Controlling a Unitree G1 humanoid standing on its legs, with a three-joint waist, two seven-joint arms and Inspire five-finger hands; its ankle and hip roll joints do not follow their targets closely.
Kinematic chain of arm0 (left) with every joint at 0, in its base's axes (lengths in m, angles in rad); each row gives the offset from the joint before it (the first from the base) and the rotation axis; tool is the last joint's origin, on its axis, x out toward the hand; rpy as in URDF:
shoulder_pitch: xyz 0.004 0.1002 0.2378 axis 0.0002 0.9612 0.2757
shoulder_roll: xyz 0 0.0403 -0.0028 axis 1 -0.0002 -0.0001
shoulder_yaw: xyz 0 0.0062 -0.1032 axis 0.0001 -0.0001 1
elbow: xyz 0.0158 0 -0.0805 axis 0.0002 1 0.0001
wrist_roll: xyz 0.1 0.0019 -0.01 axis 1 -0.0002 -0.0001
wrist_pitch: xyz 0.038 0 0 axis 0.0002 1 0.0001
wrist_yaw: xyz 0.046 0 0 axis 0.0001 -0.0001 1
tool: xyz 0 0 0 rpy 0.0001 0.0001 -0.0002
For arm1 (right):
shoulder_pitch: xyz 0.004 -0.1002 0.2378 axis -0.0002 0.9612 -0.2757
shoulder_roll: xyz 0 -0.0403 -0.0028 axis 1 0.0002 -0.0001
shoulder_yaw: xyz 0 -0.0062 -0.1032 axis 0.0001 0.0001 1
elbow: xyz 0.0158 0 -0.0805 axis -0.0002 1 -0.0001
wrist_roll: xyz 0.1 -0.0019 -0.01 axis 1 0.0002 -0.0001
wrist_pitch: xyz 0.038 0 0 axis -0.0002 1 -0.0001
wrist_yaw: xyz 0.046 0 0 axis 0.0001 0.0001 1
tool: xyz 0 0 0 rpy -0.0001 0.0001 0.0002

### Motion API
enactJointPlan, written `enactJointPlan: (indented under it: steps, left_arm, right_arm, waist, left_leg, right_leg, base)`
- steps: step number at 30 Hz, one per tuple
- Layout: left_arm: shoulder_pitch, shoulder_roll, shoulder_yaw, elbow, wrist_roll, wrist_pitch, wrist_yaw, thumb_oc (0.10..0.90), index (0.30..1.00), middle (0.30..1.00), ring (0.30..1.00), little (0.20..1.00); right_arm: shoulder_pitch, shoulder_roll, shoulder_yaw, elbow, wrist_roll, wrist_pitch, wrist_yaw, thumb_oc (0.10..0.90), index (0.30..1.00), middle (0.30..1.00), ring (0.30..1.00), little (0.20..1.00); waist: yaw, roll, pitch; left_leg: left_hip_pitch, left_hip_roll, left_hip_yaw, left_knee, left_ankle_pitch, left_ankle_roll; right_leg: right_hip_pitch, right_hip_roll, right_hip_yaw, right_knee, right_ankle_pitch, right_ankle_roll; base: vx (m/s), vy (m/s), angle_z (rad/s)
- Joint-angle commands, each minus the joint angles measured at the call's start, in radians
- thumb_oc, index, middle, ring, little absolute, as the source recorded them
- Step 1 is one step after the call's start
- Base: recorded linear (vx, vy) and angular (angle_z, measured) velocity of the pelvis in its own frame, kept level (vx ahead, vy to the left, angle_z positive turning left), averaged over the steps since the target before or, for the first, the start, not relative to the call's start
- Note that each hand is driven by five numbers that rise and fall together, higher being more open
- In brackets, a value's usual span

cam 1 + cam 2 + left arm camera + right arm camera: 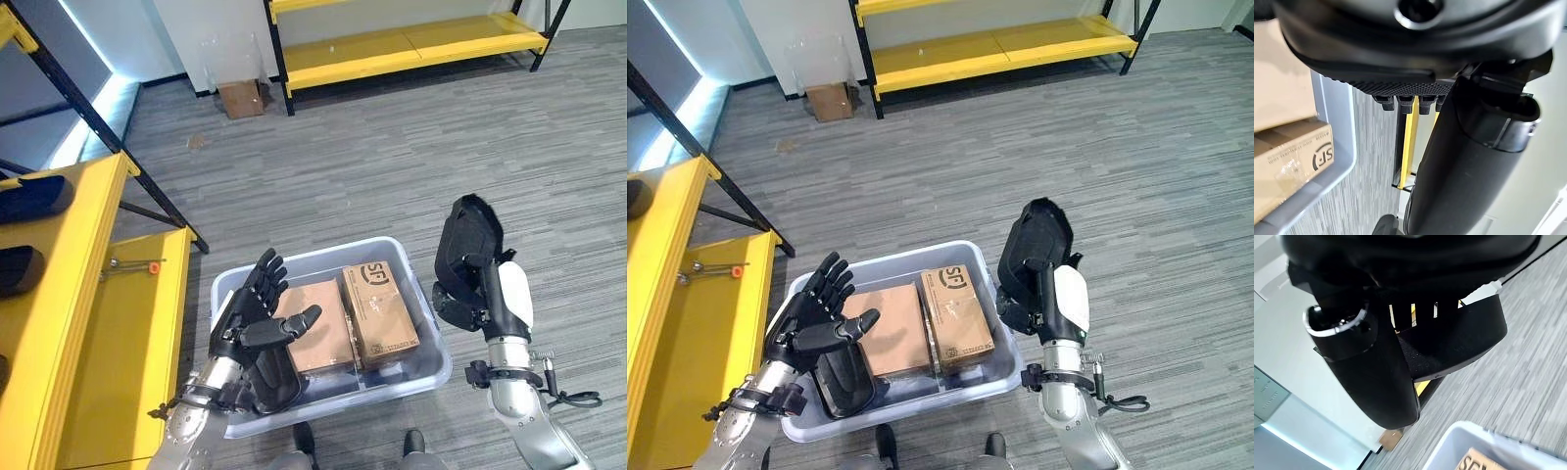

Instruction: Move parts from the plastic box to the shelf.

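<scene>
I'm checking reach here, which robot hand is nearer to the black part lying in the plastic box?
The left robot hand: it hovers open just above the black part. The right robot hand is raised beyond the plastic box's opposite side.

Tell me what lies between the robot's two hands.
Two brown cardboard boxes inside the grey plastic box, between left hand and right hand, seen from the left eye.
</scene>
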Motion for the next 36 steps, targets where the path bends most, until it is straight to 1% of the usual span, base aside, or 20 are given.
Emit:
enactJointPlan:
  steps: [1, 6, 9, 11, 12, 14, 15, 16, 17, 20, 22, 23, 24, 25, 26, 30, 31, 33, 34, 36]
  left_arm:
    - [-0.069, 0.043, 0.079, -0.056, 0.036, -0.07, 0.007, 0.9, 1.0, 1.0, 1.0, 1.0]
    - [-0.066, 0.038, 0.086, -0.072, 0.027, -0.053, 0.067, 0.9, 1.0, 1.0, 1.0, 1.0]
    - [-0.049, 0.014, 0.078, -0.1, 0.011, -0.036, 0.1, 0.9, 1.0, 1.0, 1.0, 1.0]
    - [-0.039, 0.008, 0.075, -0.108, 0.002, -0.043, 0.107, 0.9, 1.0, 1.0, 1.0, 1.0]
    - [-0.034, 0.007, 0.076, -0.111, -0.002, -0.048, 0.105, 0.9, 1.0, 1.0, 1.0, 1.0]
    - [-0.03, 0.007, 0.079, -0.109, -0.02, -0.051, 0.075, 0.9, 1.0, 1.0, 1.0, 1.0]
    - [-0.055, 0.004, 0.065, -0.081, -0.022, -0.066, 0.049, 0.9, 1.0, 1.0, 1.0, 1.0]
    - [-0.089, 0.001, 0.046, -0.059, -0.004, -0.087, 0.063, 0.9, 1.0, 1.0, 1.0, 1.0]
    - [-0.093, -0.003, 0.039, -0.056, -0.003, -0.1, 0.078, 0.9, 1.0, 1.0, 1.0, 1.0]
    - [-0.114, -0.004, 0.035, -0.043, 0.008, -0.107, 0.075, 0.9, 1.0, 1.0, 1.0, 1.0]
    - [-0.133, 0.017, 0.037, -0.041, 0.041, -0.114, 0.035, 0.9, 1.0, 1.0, 1.0, 1.0]
    - [-0.133, 0.023, 0.036, -0.041, 0.042, -0.115, 0.02, 0.9, 1.0, 1.0, 1.0, 1.0]
    - [-0.132, 0.035, 0.036, -0.043, 0.045, -0.115, -0.018, 0.9, 1.0, 1.0, 1.0, 1.0]
    - [-0.133, 0.037, 0.036, -0.043, 0.046, -0.117, -0.026, 0.9, 1.0, 1.0, 1.0, 1.0]
    - [-0.152, 0.053, 0.03, -0.048, 0.098, -0.122, -0.082, 0.9, 1.0, 1.0, 1.0, 1.0]
    - [-0.156, 0.077, 0.012, -0.061, 0.105, -0.109, -0.119, 0.9, 1.0, 1.0, 1.0, 1.0]
    - [-0.153, 0.078, 0.014, -0.061, 0.108, -0.108, -0.118, 0.9, 1.0, 1.0, 1.0, 1.0]
    - [-0.146, 0.093, 0.013, -0.065, 0.118, -0.113, -0.116, 0.9, 1.0, 1.0, 1.0, 1.0]
    - [-0.138, 0.103, 0.015, -0.072, 0.098, -0.113, -0.118, 0.9, 1.0, 1.0, 1.0, 1.0]
    - [-0.124, 0.105, 0.018, -0.082, 0.1, -0.119, -0.111, 0.9, 1.0, 1.0, 1.0, 1.0]
  right_arm:
    - [-0.152, -0.03, 0.021, -0.184, -0.014, -0.185, -0.016, 0.4, 0.3, 0.3, 0.3, 0.3]
    - [-0.181, -0.053, 0.05, -0.195, -0.028, -0.212, 0.031, 0.4, 0.3, 0.3, 0.3, 0.3]
    - [-0.214, -0.09, 0.065, -0.199, -0.058, -0.211, 0.071, 0.4, 0.3, 0.3, 0.3, 0.3]
    - [-0.229, -0.102, 0.07, -0.199, -0.068, -0.212, 0.079, 0.4, 0.3, 0.3, 0.3, 0.3]
    - [-0.237, -0.109, 0.072, -0.2, -0.075, -0.213, 0.081, 0.4, 0.3, 0.3, 0.3, 0.3]
    - [-0.241, -0.125, 0.073, -0.208, -0.086, -0.194, 0.07, 0.4, 0.3, 0.3, 0.3, 0.3]
    - [-0.251, -0.142, 0.073, -0.21, -0.085, -0.17, 0.06, 0.4, 0.3, 0.3, 0.3, 0.3]
    - [-0.28, -0.156, 0.086, -0.192, -0.063, -0.173, 0.052, 0.4, 0.3, 0.3, 0.3, 0.3]
    - [-0.284, -0.159, 0.084, -0.182, -0.047, -0.189, 0.042, 0.4, 0.3, 0.3, 0.3, 0.3]
    - [-0.28, -0.152, 0.067, -0.183, -0.021, -0.178, 0.021, 0.4, 0.3, 0.3, 0.3, 0.3]
    - [-0.255, -0.114, 0.041, -0.173, -0.01, -0.163, 0.011, 0.4, 0.3, 0.3, 0.3, 0.3]
    - [-0.247, -0.1, 0.035, -0.164, -0.004, -0.164, 0.005, 0.4, 0.3, 0.3, 0.3, 0.3]
    - [-0.223, -0.071, 0.017, -0.162, 0.006, -0.163, -0.017, 0.4, 0.3, 0.3, 0.3, 0.3]
    - [-0.22, -0.067, 0.015, -0.162, 0.007, -0.163, -0.024, 0.4, 0.3, 0.3, 0.3, 0.3]
    - [-0.217, -0.027, 0.004, -0.157, -0.003, -0.175, -0.043, 0.4, 0.3, 0.3, 0.3, 0.3]
    - [-0.198, -0.013, -0.023, -0.175, -0.035, -0.189, -0.027, 0.4, 0.3, 0.3, 0.3, 0.3]
    - [-0.191, -0.013, -0.026, -0.185, -0.041, -0.188, -0.022, 0.4, 0.3, 0.3, 0.3, 0.3]
    - [-0.16, -0.013, -0.038, -0.206, -0.045, -0.204, -0.033, 0.4, 0.3, 0.3, 0.3, 0.3]
    - [-0.135, -0.015, -0.051, -0.219, -0.031, -0.216, -0.043, 0.4, 0.3, 0.3, 0.3, 0.3]
    - [-0.095, -0.025, -0.078, -0.235, -0.019, -0.238, -0.056, 0.4, 0.3, 0.3, 0.3, 0.3]
  waist:
    - [0.04, -0.036, -0.071]
    - [0.069, -0.019, -0.057]
    - [0.109, 0.018, -0.044]
    - [0.122, 0.028, -0.04]
    - [0.129, 0.029, -0.036]
    - [0.124, 0.026, -0.03]
    - [0.101, 0.018, -0.029]
    - [0.09, 0.009, -0.032]
    - [0.09, 0.002, -0.033]
    - [0.076, -0.008, -0.04]
    - [0.067, -0.02, -0.054]
    - [0.068, -0.024, -0.057]
    - [0.075, -0.036, -0.062]
    - [0.076, -0.038, -0.062]
    - [0.084, -0.055, -0.061]
    - [0.068, -0.072, -0.065]
    - [0.062, -0.075, -0.068]
    - [0.035, -0.087, -0.07]
    - [0.023, -0.088, -0.072]
    - [0.009, -0.087, -0.078]
  left_leg:
    - [0.047, 0.049, -0.059, 0.03, -0.058, 0.0]
    - [0.014, 0.045, -0.128, 0.083, -0.065, 0.001]
    - [-0.02, 0.07, -0.189, 0.036, 0.02, -0.03]
    - [-0.043, 0.09, -0.2, 0.004, 0.072, -0.047]
    - [-0.069, 0.107, -0.193, -0.001, 0.103, -0.053]
    - [-0.114, 0.142, -0.109, 0.004, 0.144, -0.058]
    - [-0.11, 0.164, 0.025, 0.039, 0.131, -0.057]
    - [-0.104, 0.169, 0.048, 0.109, 0.086, -0.051]
    - [-0.098, 0.16, 0.028, 0.141, 0.062, -0.051]
    - [-0.08, 0.159, 0.055, 0.233, 0.034, -0.057]
    - [-0.045, 0.104, 0.066, 0.192, -0.049, -0.027]
    - [-0.03, 0.087, 0.074, 0.182, -0.065, -0.016]
    - [-0.02, 0.052, 0.066, 0.187, -0.099, 0.002]
    - [-0.019, 0.048, 0.065, 0.189, -0.104, 0.005]
    - [-0.014, 0.011, 0.07, 0.194, -0.141, 0.028]
    - [-0.017, -0.047, 0.076, 0.166, -0.171, 0.054]
    - [-0.015, -0.054, 0.078, 0.15, -0.169, 0.06]
    - [-0.008, -0.07, 0.055, 0.103, -0.163, 0.077]
    - [-0.012, -0.064, 0.046, 0.07, -0.14, 0.083]
    - [-0.016, -0.062, 0.011, 0.014, -0.102, 0.089]
  right_leg:
    - [-0.035, -0.061, -0.005, 0.107, -0.031, -0.022]
    - [-0.055, -0.039, -0.028, 0.209, -0.101, -0.064]
    - [-0.072, -0.033, -0.067, 0.27, -0.148, -0.089]
    - [-0.075, -0.037, -0.08, 0.275, -0.151, -0.091]
    - [-0.075, -0.044, -0.089, 0.273, -0.148, -0.091]
    - [-0.071, -0.067, -0.133, 0.273, -0.145, -0.089]
    - [-0.069, -0.098, -0.193, 0.267, -0.137, -0.081]
    - [-0.095, -0.108, -0.212, 0.273, -0.125, -0.085]
    - [-0.108, -0.107, -0.202, 0.27, -0.111, -0.082]
    - [-0.11, -0.109, -0.204, 0.247, -0.083, -0.075]
    - [-0.106, -0.135, -0.199, 0.22, -0.032, -0.038]
    - [-0.097, -0.147, -0.2, 0.207, -0.011, -0.027]
    - [-0.077, -0.174, -0.197, 0.163, 0.055, -0.003]
    - [-0.073, -0.177, -0.197, 0.155, 0.064, 0.0]
    - [-0.071, -0.221, -0.196, 0.112, 0.142, 0.03]
    - [-0.106, -0.239, -0.147, 0.04, 0.223, 0.062]
    - [-0.118, -0.231, -0.128, 0.036, 0.225, 0.066]
    - [-0.186, -0.197, -0.033, 0.095, 0.241, 0.077]
    - [-0.208, -0.134, 0.01, 0.174, 0.175, 0.064]
    - [-0.211, -0.026, 0.048, 0.231, 0.06, 0.04]
  base:
    - [0.0, -0.059, 0.06]
    - [-0.04, -0.088, 0.13]
    - [-0.1, 0.048, 0.41]
    - [-0.11, 0.09, 0.46]
    - [-0.18, 0.085, 0.32]
    - [-0.29, 0.084, 0.4]
    - [-0.51, 0.153, 1.34]
    - [-0.55, 0.207, 1.86]
    - [-0.39, 0.198, 1.7]
    - [-0.19, 0.267, 0.54]
    - [-0.09, 0.498, 0.51]
    - [-0.01, 0.43, 0.42]
    - [-0.02, 0.313, 0.29]
    - [-0.06, 0.381, 0.2]
    - [-0.07, 0.308, 0.01]
    - [-0.1, 0.322, 0.0]
    - [-0.11, 0.2, 0.11]
    - [-0.12, 0.161, 0.21]
    - [-0.13, 0.142, 0.27]
    - [-0.12, 0.115, 0.57]
